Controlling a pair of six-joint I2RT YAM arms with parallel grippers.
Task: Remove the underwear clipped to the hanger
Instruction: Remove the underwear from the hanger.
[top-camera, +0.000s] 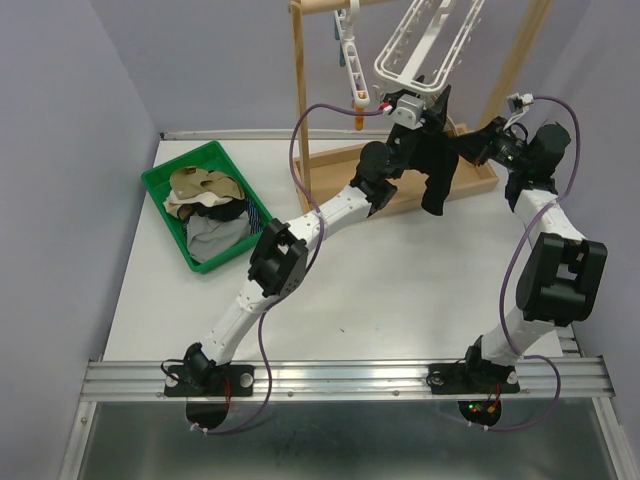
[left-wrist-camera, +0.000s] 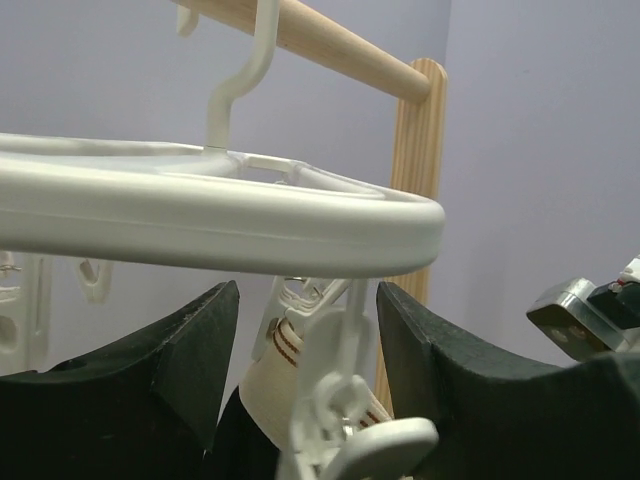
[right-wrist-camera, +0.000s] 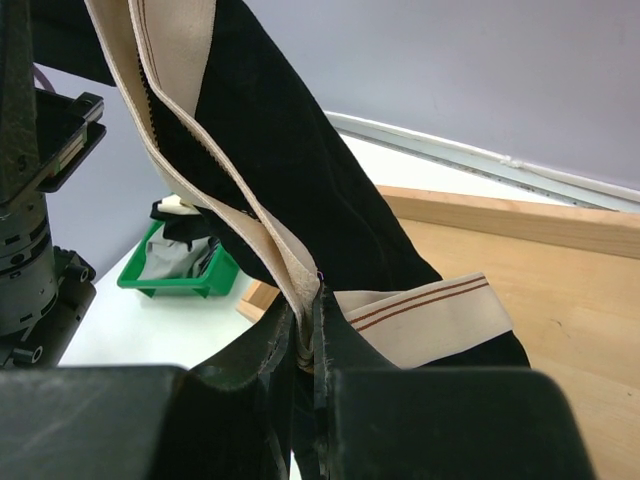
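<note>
A black pair of underwear (top-camera: 437, 175) with a cream, brown-striped waistband hangs from a clip of the white hanger (top-camera: 420, 45). My left gripper (top-camera: 413, 112) is up under the hanger rim (left-wrist-camera: 220, 210), open, with its fingers (left-wrist-camera: 190, 350) on either side of the white clip (left-wrist-camera: 335, 340) that pinches the waistband (left-wrist-camera: 270, 385). My right gripper (top-camera: 468, 150) is shut on the waistband (right-wrist-camera: 300, 270) lower down, and the black cloth (right-wrist-camera: 290, 170) drapes over its fingers (right-wrist-camera: 350, 350).
The hanger hangs on a wooden rack (top-camera: 300, 100) with a wooden base (right-wrist-camera: 540, 260). A green bin (top-camera: 160, 190) at the left holds tan, black, grey and striped underwear and also shows in the right wrist view (right-wrist-camera: 190, 278). A second white hanger dangles from the rack.
</note>
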